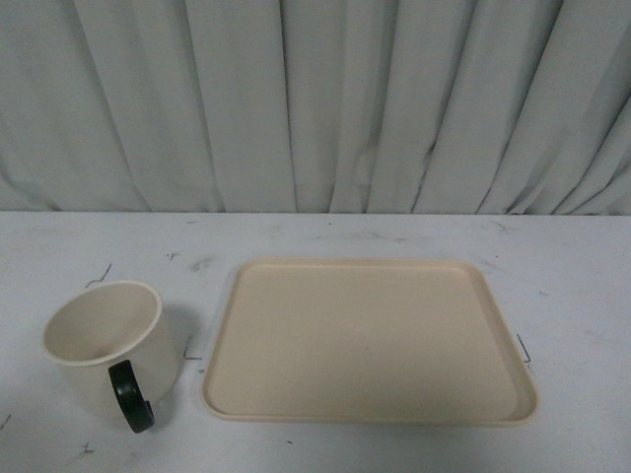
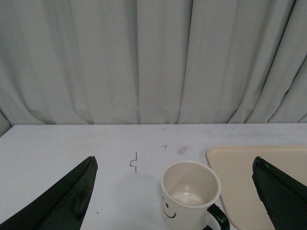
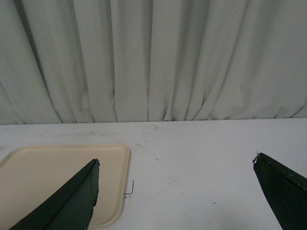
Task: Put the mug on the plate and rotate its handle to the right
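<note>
A cream-white cylindrical mug [image 1: 106, 340] stands upright on the scuffed white tabletop [image 1: 394, 236], on the robot's left. It is just beside the large flat beige rectangular plate [image 1: 370, 340] with rounded corners and a low rim, with a narrow strip of table between them. The plate lies bare. The mug's thick dark green-black loop handle [image 1: 130, 396] points toward the robot in the front view, and the mug's open mouth shows a pale interior.

From that view the mug's printed side cannot be seen. In the left wrist view a black smiley face [image 2: 166, 209] shows on the mug wall, but the frame edge cuts off the lower part of the handle and the mug's base.

Both grippers show only in their own wrist views. The left gripper [image 2: 175, 163] has its 2 dark fingers [image 2: 72, 196] spread wide and holds nothing, and the mug is seen between them, apart from both. The right gripper [image 3: 176, 160] is likewise spread wide and holds nothing. 1 of its fingers hides part of the plate, and the frame edges cut off all 4 fingers. A pleated grey-white curtain [image 1: 315, 99] hangs behind the table. Small dark marks [image 1: 99, 276] dot the tabletop, too small to make out.
</note>
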